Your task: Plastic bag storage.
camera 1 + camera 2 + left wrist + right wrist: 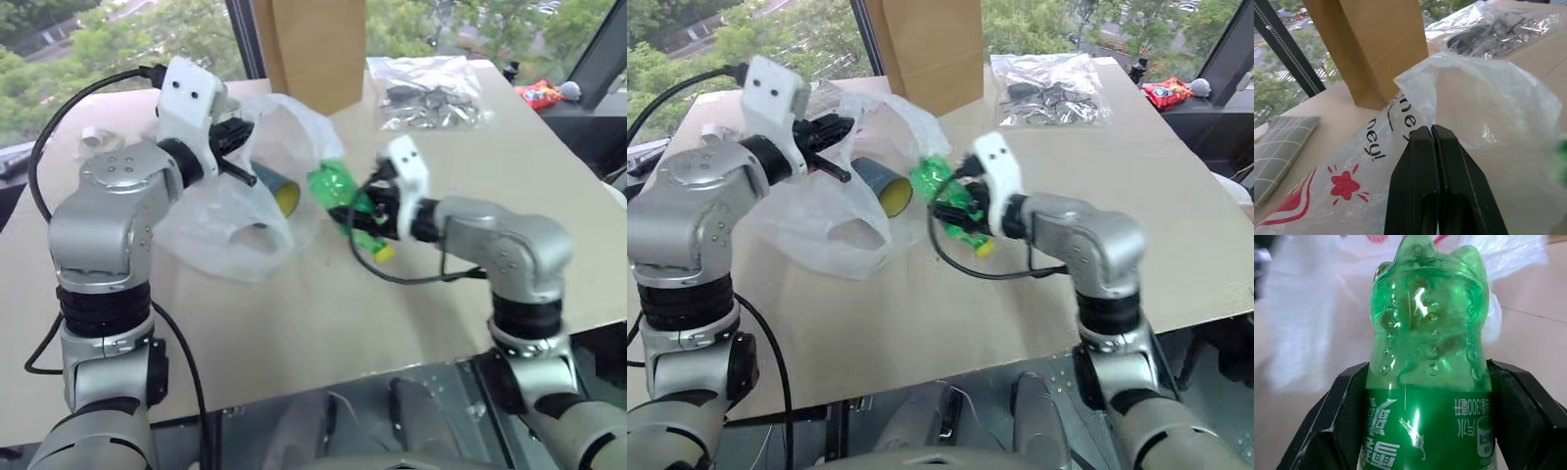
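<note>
while left pincer (1432, 134) pinches "ney"-printed plastic bag (1488, 112), right pincer (1425, 382) clamps "300" green bottle (1427, 333).

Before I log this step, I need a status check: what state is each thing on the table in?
plastic bag: lying on the table, mouth lifted open, edge pinched by left pincer
green bottle: empty, held sideways in right pincer, base toward the bag
blue cup: on its side inside the bag
brown paper bag: standing upright
clear bag of dark parts: lying flat

Left gripper (1432, 134) fingers pressed together, raised; right gripper (1420, 396) fingers spread, clamping.
</note>
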{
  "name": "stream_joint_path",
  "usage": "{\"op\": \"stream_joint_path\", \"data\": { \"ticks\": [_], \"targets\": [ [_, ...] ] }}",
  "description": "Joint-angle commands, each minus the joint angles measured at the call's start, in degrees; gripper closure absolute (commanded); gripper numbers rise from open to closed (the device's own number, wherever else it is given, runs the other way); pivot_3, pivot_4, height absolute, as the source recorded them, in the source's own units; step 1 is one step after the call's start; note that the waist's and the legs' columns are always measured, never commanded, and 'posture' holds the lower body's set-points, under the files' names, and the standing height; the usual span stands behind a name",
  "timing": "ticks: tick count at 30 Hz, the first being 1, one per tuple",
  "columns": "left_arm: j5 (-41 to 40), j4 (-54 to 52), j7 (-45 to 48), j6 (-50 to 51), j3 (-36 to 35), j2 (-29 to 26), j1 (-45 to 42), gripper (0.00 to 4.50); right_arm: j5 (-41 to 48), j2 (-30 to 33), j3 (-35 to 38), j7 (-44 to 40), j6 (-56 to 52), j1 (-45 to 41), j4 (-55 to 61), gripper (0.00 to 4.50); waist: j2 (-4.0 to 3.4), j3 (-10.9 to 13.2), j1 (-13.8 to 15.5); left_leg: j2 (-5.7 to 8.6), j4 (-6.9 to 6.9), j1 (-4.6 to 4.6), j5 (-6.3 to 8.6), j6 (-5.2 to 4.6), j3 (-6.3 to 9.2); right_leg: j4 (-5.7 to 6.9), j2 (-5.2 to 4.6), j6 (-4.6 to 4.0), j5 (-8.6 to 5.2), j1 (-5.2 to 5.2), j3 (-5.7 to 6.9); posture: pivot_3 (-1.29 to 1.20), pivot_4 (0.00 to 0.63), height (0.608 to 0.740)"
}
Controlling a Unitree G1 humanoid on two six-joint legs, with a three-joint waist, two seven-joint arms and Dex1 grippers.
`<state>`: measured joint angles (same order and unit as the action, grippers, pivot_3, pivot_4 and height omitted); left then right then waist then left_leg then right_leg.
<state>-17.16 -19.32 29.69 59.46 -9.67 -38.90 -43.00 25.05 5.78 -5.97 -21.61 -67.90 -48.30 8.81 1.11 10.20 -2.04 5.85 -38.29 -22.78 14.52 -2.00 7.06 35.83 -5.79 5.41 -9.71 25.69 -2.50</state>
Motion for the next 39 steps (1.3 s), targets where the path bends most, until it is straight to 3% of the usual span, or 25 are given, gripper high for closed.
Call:
{"op": "stream_joint_path", "data": {
  "ticks": [1, 8, 21, 24, 26, 31, 33, 35, 37, 39],
  "targets": [
    [-3.2, -5.1, 1.2, 1.3, -2.3, -1.4, -0.4, 4.50, -3.7, -4.3, -4.4, -3.3, 13.7, -6.5, -12.3, 1.56, 0.00, 0.0, -0.3, -0.01, 0.01, 0.00, 0.00, 0.00, 0.01, 0.00, 0.01, 0.00, 0.00, 0.02, 0.00, 0.00, 0.150, 0.740],
    [-7.1, -10.7, -1.0, 6.4, -4.1, -0.5, 1.2, 4.50, -9.6, -11.1, -12.9, -12.7, 31.3, -11.6, -26.2, 1.56, -0.01, 0.0, -1.2, -0.09, 0.16, 0.00, 0.00, 0.04, 0.04, -0.03, 0.12, -0.02, -0.01, 0.13, 0.00, 0.00, 0.150, 0.740],
    [-11.5, -17.6, -6.0, 13.2, -8.4, 2.8, 5.1, 4.50, -8.5, -27.0, -7.2, -15.8, 54.6, -19.7, -54.5, 1.56, -0.02, 0.0, -2.0, -0.14, 0.17, 0.03, -0.08, 0.24, 0.27, 0.04, 0.27, -0.04, -0.01, 0.12, 0.06, 0.00, 0.150, 0.740],
    [-12.1, -18.4, -6.9, 13.4, -8.8, 3.1, 5.7, 4.50, -9.0, -28.3, -6.6, -15.7, 59.6, -20.9, -60.1, 0.17, -0.03, 0.0, -2.2, -0.18, 0.21, 0.06, -0.06, 0.28, 0.24, 0.03, 0.32, -0.05, -0.01, 0.13, 0.02, 0.00, 0.150, 0.740],
    [-12.6, -18.7, -7.5, 13.5, -9.2, 3.4, 6.0, 4.50, -9.1, -28.0, -6.7, -16.2, 61.8, -20.8, -60.4, 0.08, -0.04, 0.0, -2.2, -0.19, 0.22, 0.06, -0.06, 0.29, 0.26, 0.02, 0.33, -0.05, -0.01, 0.13, 0.02, 0.00, 0.150, 0.740],
    [-13.4, -17.4, -8.4, 11.5, -10.2, 4.7, 7.3, 4.50, -6.0, -22.5, -8.4, -21.8, 57.9, -14.7, -46.0, 0.08, -0.08, 0.0, -2.1, -0.21, 0.21, 0.08, -0.05, 0.31, 0.25, 0.05, 0.36, -0.05, -0.01, 0.13, 0.01, 0.00, 0.150, 0.740],
    [-14.6, -16.9, -9.4, 10.6, -11.5, 7.6, 7.0, 4.50, -5.1, -18.6, -9.6, -22.8, 53.3, -11.0, -37.0, 0.08, -0.07, 0.0, -1.9, -0.23, 0.22, 0.07, -0.04, 0.34, 0.29, 0.02, 0.37, -0.05, -0.01, 0.13, 0.04, 0.00, 0.150, 0.740],
    [-18.9, -16.8, -7.5, 4.8, -14.2, 13.4, 7.8, 4.50, -4.0, -13.8, -10.7, -23.4, 47.6, -6.5, -26.1, 0.08, -0.10, -0.1, -1.2, -0.22, 0.21, 0.09, -0.02, 0.37, 0.42, -0.04, 0.34, -0.06, -0.02, 0.05, 0.17, 0.00, 0.150, 0.740],
    [-27.3, -17.1, -4.9, 6.0, -18.9, 16.2, 10.0, 4.50, -1.9, -8.1, -10.4, -23.1, 38.6, -1.7, -13.8, 0.08, -0.10, -0.1, -1.4, -0.20, 0.02, 0.03, 0.00, 0.39, 0.34, 0.02, 0.31, -0.06, -0.01, 0.03, 0.20, 0.00, 0.150, 0.740],
    [-32.6, -18.3, -4.0, 6.2, -22.3, 16.2, 12.6, 3.70, -0.5, -2.8, -9.5, -22.6, 31.8, 2.2, -4.6, 0.00, -0.14, -0.1, -1.1, -0.24, 0.02, 0.07, 0.00, 0.38, 0.37, 0.06, 0.31, -0.10, 0.01, 0.02, 0.21, 0.00, 0.150, 0.740]
  ]
}}
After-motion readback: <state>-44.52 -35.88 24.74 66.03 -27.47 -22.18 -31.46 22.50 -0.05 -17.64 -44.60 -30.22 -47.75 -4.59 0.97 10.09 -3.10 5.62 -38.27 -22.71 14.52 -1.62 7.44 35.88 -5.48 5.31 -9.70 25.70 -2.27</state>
